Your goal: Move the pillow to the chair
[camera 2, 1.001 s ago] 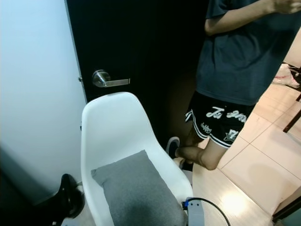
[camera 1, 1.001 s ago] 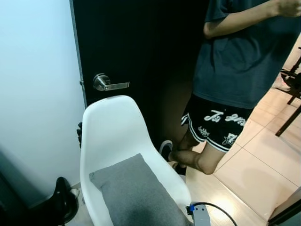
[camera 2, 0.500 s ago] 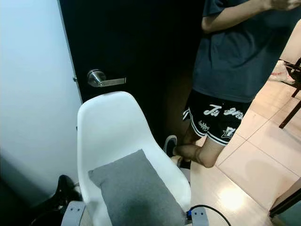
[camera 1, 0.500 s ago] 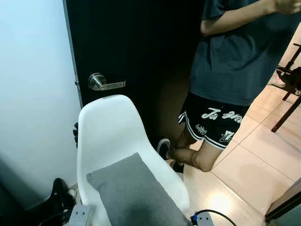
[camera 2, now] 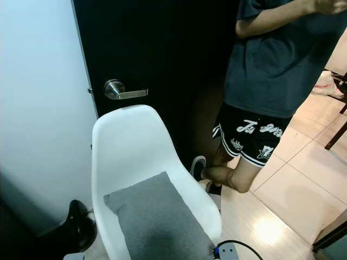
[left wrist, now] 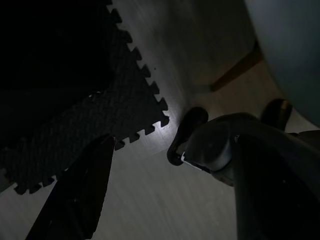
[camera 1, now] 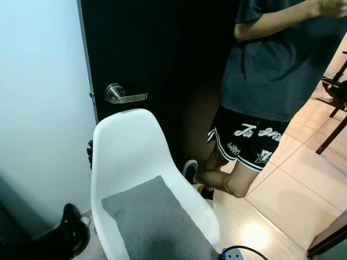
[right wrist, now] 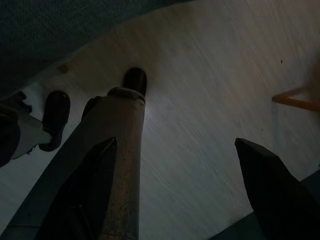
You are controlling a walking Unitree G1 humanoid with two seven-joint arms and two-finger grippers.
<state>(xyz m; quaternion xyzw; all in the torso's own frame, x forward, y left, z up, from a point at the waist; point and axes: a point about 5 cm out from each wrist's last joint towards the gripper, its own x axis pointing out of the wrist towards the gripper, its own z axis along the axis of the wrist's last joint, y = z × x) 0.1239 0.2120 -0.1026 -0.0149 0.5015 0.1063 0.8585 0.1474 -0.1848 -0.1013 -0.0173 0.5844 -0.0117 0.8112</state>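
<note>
Change: compared with half a second ago the whole head view has slid a little, which is camera motion; the silver piece of arm then seen at the near left edge is gone from the left eye view, and the pillow lies as it did.
Pillow: the grey pillow (camera 1: 154,219) lies flat on the seat of the white chair (camera 1: 126,151), its near end cut off by the frame edge.
Chair: stands in front of a black door (camera 1: 162,59) with a metal lever handle (camera 1: 120,94); a pale wall (camera 1: 38,108) is to the left.
Person: a person (camera 1: 271,81) in a dark shirt and black shorts stands far right on the tiled floor (camera 1: 303,189), head out of frame, one knee bent.
Left gripper: the left gripper (left wrist: 165,200) hangs over the floor beside a dark puzzle-edged mat (left wrist: 75,115), jaws spread; the view is dim.
Right gripper: the right gripper (right wrist: 185,185) hangs over pale floor, jaws spread and holding nothing.
Hard to make out: a dark shape (camera 1: 70,233) on the floor left of the chair.
</note>
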